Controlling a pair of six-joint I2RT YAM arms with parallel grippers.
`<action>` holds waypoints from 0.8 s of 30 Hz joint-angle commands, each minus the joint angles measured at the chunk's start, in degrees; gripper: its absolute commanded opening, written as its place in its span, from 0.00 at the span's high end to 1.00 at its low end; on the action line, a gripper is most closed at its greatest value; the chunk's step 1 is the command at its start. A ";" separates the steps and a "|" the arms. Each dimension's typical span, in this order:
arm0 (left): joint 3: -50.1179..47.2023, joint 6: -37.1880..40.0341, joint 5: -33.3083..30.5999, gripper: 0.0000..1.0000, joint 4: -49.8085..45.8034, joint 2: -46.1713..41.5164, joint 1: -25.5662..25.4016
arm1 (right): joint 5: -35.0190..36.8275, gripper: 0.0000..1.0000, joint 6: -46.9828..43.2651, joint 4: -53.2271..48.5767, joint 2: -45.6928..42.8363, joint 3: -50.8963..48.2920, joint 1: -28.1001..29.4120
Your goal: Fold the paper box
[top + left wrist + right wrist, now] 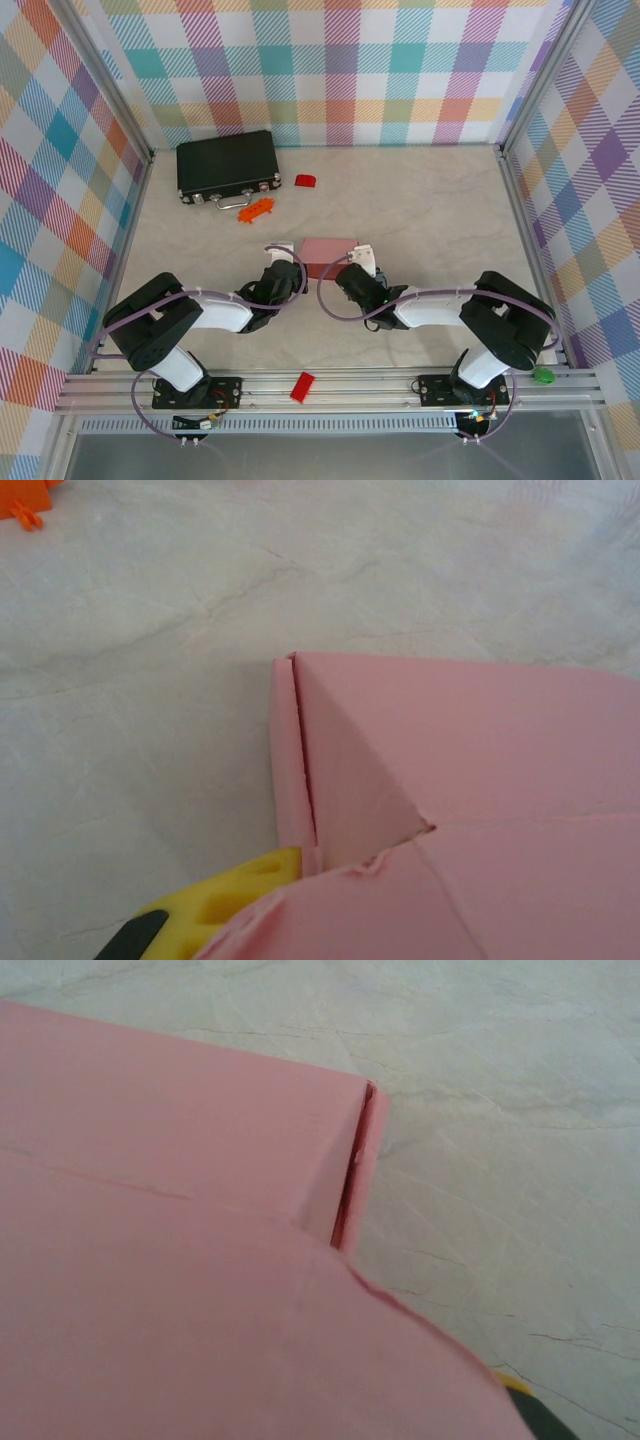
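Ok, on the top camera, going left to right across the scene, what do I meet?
black case → left claw → paper box → right claw → small green object

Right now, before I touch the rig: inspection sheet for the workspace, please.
Surface: pale marbled tabletop, no spills seen.
Job's things: pale pink card paper box lying flat at centre; a thin gap shows along each end flap in the wrist views.
Clutter: black rectangular case far left; orange plastic piece and small red plastic piece near it; second red piece on the near rail; green object at the rail's right end.
Grippers: left gripper at the box's left end, right gripper at its right end; card hides the jaws, state unclear.
Cables: purple cable along each arm, no snag seen.
Surroundings: colourful plaid walls on three sides.
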 commanded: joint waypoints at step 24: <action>-0.59 0.23 -0.18 0.73 -3.30 -3.28 -0.75 | 0.28 0.69 1.99 -3.60 -5.22 -1.62 0.61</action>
